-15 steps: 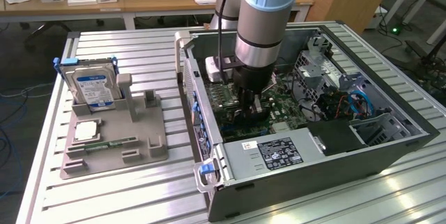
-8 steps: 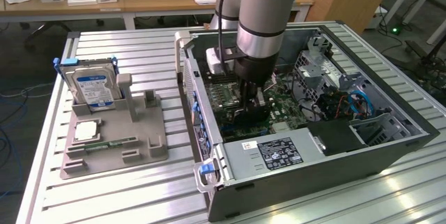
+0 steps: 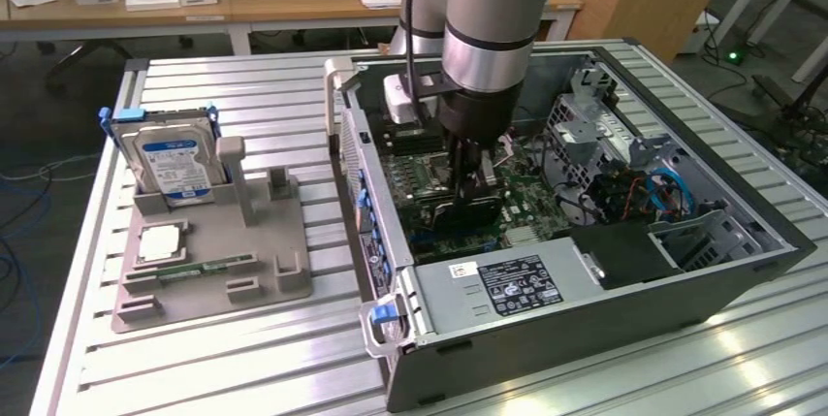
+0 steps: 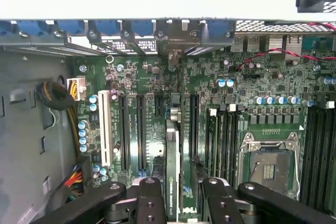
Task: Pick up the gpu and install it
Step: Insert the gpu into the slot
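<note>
We see a ribbed metal worktop (image 3: 233,358) in a lab room, with wooden desks behind it. Well off to the claw's side, at the exterior view's left, a grey holder tray (image 3: 213,271) carries a silver hard drive (image 3: 175,166) with a blue label standing upright, a flat chip (image 3: 161,242) and a narrow green memory stick (image 3: 194,268) lying low. Moving right, the open computer case (image 3: 583,241) lies on its side, and the arm (image 3: 498,38) reaches down into it. The claw (image 4: 179,192) sits low over the green motherboard (image 4: 262,77), its two black fingers (image 4: 149,200) partly open around the gpu (image 4: 172,166), which we see edge-on between them. The card stands upright on the board, in line with the long expansion slots (image 4: 140,129), its far end reaching toward the case's rear wall. Further right lies the empty processor socket (image 4: 269,166).
</note>
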You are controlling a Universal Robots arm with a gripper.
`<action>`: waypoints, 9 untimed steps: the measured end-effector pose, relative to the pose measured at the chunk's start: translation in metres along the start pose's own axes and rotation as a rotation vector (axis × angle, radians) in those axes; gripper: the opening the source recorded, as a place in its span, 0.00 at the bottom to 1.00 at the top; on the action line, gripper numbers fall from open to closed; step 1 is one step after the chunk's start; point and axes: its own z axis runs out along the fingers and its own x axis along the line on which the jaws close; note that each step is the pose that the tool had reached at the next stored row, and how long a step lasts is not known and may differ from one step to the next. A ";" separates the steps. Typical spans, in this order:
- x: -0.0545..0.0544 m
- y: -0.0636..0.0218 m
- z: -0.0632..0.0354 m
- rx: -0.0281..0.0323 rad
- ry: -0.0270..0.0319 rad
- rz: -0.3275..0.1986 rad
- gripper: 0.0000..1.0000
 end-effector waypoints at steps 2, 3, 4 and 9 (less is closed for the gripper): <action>0.000 0.0000 -0.0001 -0.0001 0.0003 0.000 0.15; 0.000 0.0000 -0.0001 -0.0001 0.0002 0.000 0.11; 0.000 0.0000 -0.0001 -0.0001 0.0002 0.000 0.11; 0.000 0.0000 -0.0001 -0.0001 0.0002 0.000 0.11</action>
